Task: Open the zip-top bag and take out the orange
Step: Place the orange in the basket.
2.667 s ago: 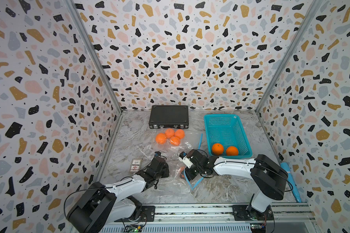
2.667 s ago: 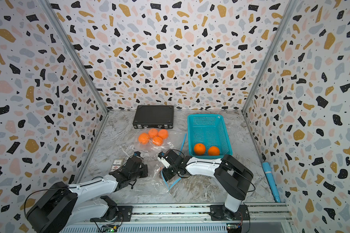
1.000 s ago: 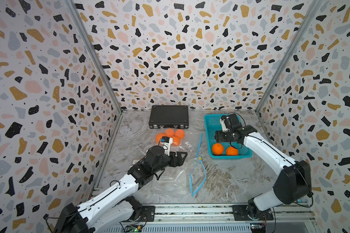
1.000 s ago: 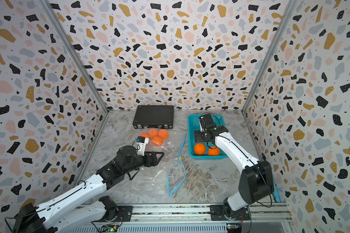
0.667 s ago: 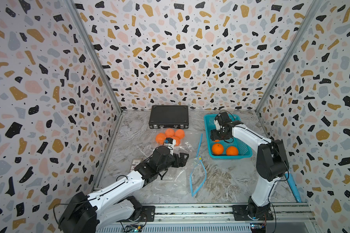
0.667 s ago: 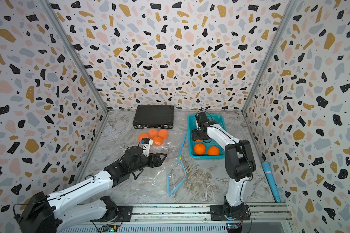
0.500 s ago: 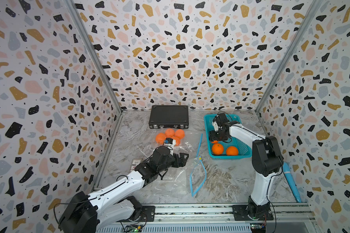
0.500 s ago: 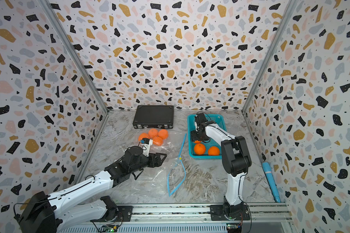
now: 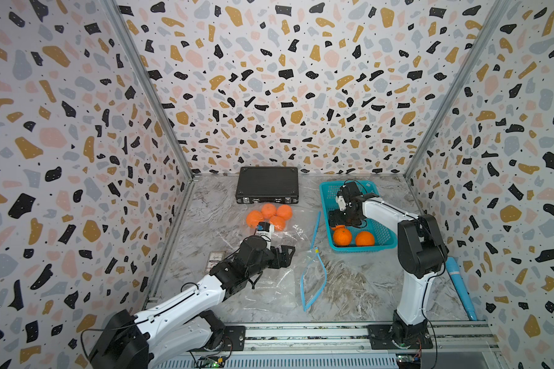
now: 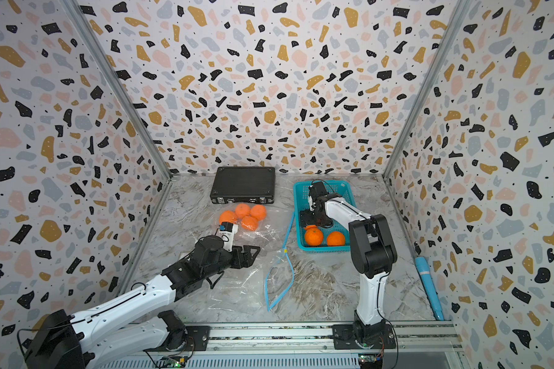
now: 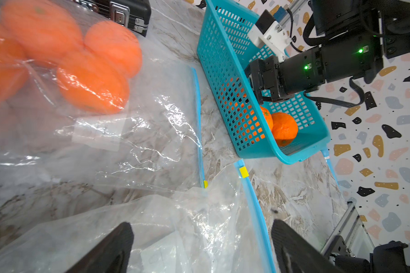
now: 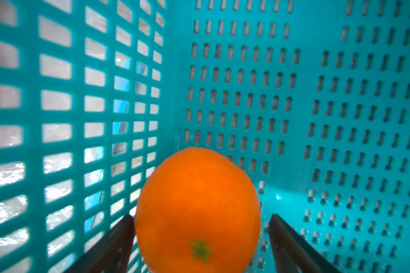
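My left hand hangs, jaws apart, over the slack zip-top bag on the bench, likely poised to steady it. Four oranges bunch at the bag's far end. At right, my right hand reaches low into the teal basket, jaws apart either side of an orange, seemingly setting it down.

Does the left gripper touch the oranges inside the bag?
Apart. The left wrist view shows clear bag film between the open left gripper and the oranges.
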Robot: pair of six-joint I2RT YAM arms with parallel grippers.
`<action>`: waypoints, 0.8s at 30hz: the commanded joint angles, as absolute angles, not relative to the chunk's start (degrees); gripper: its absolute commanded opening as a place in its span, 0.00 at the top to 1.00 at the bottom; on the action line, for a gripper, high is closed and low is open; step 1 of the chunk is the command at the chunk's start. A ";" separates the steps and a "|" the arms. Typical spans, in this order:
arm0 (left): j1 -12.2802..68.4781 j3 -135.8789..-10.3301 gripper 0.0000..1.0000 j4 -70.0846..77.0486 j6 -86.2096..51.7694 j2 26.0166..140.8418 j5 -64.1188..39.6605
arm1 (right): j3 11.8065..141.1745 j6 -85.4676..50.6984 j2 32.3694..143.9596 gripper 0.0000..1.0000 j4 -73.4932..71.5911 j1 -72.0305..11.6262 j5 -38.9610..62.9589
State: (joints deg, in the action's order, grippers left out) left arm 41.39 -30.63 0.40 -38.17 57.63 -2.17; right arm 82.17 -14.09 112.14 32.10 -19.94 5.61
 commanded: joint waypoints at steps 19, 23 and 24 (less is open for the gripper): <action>36.30 -24.08 0.01 -21.41 -41.21 51.94 15.26 | 72.75 -22.92 82.85 0.08 37.28 -44.35 -2.24; 36.18 -24.37 0.01 -22.87 -41.87 53.37 16.81 | 68.93 -27.10 82.64 0.08 35.94 -55.13 -6.25; 36.21 -23.77 0.01 -21.38 -42.01 53.53 15.54 | 68.22 -28.14 83.07 0.08 35.86 -57.23 -6.93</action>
State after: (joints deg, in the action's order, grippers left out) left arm 36.42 -24.34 -21.06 -41.04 53.10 13.85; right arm 70.15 -23.64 83.05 34.06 -54.15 -2.57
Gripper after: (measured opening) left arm 0.993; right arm 0.919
